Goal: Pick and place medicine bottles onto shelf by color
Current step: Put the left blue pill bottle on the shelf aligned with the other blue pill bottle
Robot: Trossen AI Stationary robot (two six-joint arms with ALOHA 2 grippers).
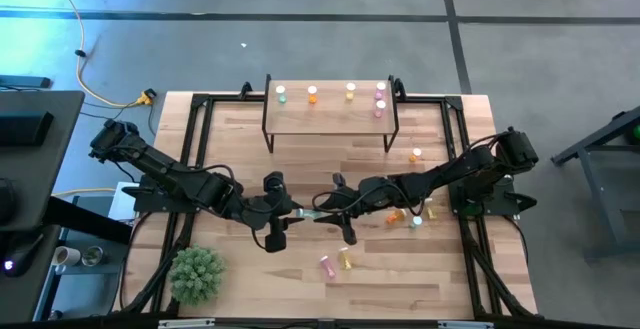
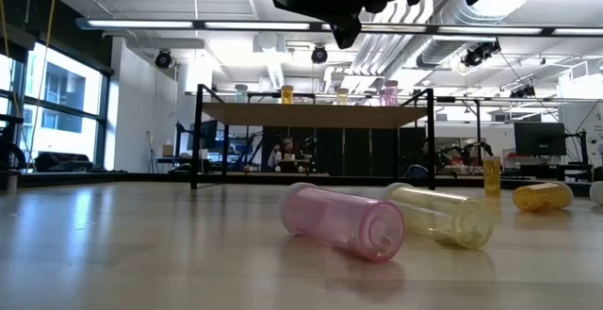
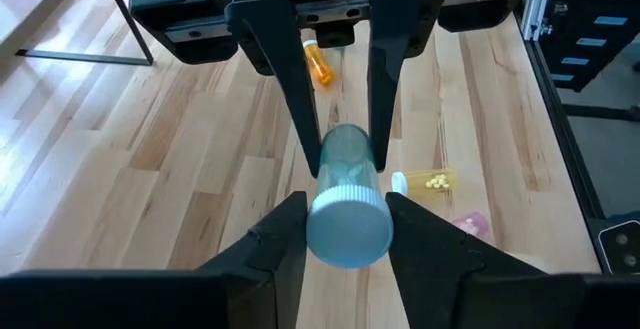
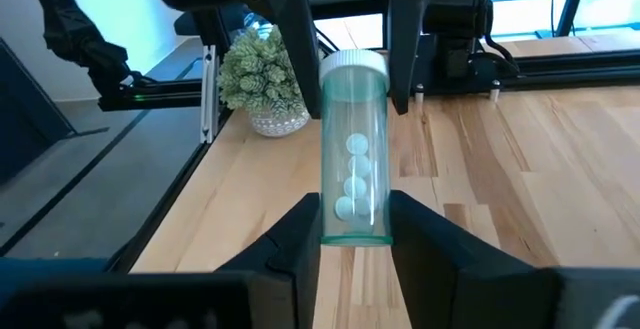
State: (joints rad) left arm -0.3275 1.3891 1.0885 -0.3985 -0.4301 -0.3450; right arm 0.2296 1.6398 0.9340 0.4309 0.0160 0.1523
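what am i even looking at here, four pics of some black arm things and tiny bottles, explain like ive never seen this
These are four cameras on one robot with two dark arms at a wooden table. One camera looks straight down, one sits at table height, and one rides on each wrist.

In the middle, the two arms meet over a green bottle. The left end effector grips its white-capped end and the right end effector grips the other end, so it looks like a handover from one arm to the other.

At the back stands a small shelf with five bottles already lined up on it. A pink bottle and a yellow bottle lie on their sides on the table, with more loose ones near the right arm. A small green plant sits at the front corner.
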